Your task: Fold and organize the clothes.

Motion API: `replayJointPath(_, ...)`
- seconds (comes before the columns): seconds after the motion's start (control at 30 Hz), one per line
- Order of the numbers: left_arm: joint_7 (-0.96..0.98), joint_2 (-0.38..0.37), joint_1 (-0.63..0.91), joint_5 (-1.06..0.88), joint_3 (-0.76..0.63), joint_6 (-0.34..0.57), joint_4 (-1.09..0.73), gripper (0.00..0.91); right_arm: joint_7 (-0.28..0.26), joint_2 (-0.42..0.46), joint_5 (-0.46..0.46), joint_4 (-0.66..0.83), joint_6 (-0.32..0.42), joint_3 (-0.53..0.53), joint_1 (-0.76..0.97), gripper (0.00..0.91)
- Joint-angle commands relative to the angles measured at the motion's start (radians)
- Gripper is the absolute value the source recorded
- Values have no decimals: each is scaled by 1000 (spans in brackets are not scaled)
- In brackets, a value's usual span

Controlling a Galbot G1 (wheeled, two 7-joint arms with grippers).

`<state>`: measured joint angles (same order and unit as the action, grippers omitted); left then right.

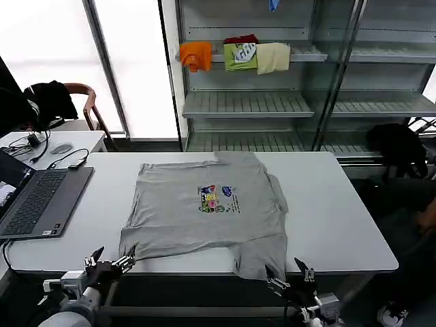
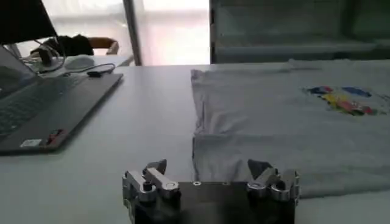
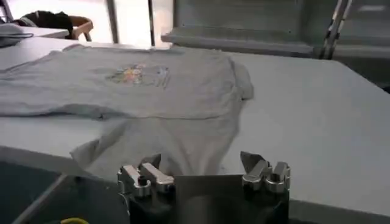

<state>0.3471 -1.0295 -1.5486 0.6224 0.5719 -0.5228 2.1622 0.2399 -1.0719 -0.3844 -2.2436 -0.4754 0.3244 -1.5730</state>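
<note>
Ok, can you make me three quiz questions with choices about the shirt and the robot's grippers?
1. Where is the grey shirt?
A. spread on the white table
B. on the shelf
C. on the laptop

2. How many folded garments lie on the shelf?
A. one
B. three
C. five

3. How is the left gripper?
A. shut on the shirt
B. open, holding nothing
C. shut on a cable

Answers: 1 A, it lies flat on the table, one part hanging over the near edge. 2 B, orange, green and cream. 3 B, its fingers stand apart at the table's near edge, like the right gripper.
</note>
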Motion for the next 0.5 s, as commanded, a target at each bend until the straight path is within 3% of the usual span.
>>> replayJointPath(0.03, -18, -7, 9, 26, -3, 8, -54, 836, -2, -4, 1, 24, -18, -23, 35, 877)
replayJointPath(0.07, -21, -9, 8, 31, -3, 11, -57, 796, -2, -4, 1, 28, -18, -26, 37, 867)
replayJointPath(0.1, -22, -12, 7, 32, -4, 15, -57, 685, -2, -4, 1, 31, -18, -27, 39, 836)
replayJointPath(0.13, -23, -13, 7, 33, -4, 15, -57, 564, -3, -4, 1, 33, -18, -27, 39, 736)
replayJointPath(0.17, -24, -14, 6, 36, -6, 16, -56, 504, -3, -3, -1, 39, -18, -29, 43, 695)
replayJointPath(0.2, -28, -15, 6, 35, -7, 19, -58, 373, -3, -3, -1, 44, -18, -30, 45, 605)
replayJointPath(0.23, -31, -16, 5, 34, -8, 25, -60, 292, -3, -4, -1, 46, -18, -31, 46, 574)
replayJointPath(0.27, -36, -15, 4, 33, -9, 33, -61, 121, -2, -4, -2, 51, -18, -32, 47, 514)
replayJointPath(0.33, -40, -15, 1, 34, -10, 37, -60, 20, -3, -4, -3, 51, -18, -33, 45, 423)
replayJointPath(0.37, -45, -15, -1, 32, -12, 39, -59, 20, -3, -3, -3, 49, -18, -33, 43, 423)
replayJointPath(0.4, -50, -14, -3, 30, -13, 42, -59, 20, -5, -1, -5, 45, -18, -34, 43, 302)
replayJointPath(0.5, -56, -15, -3, 20, -21, 49, -59, 20, -5, -3, -5, 43, -20, -36, 49, 111)
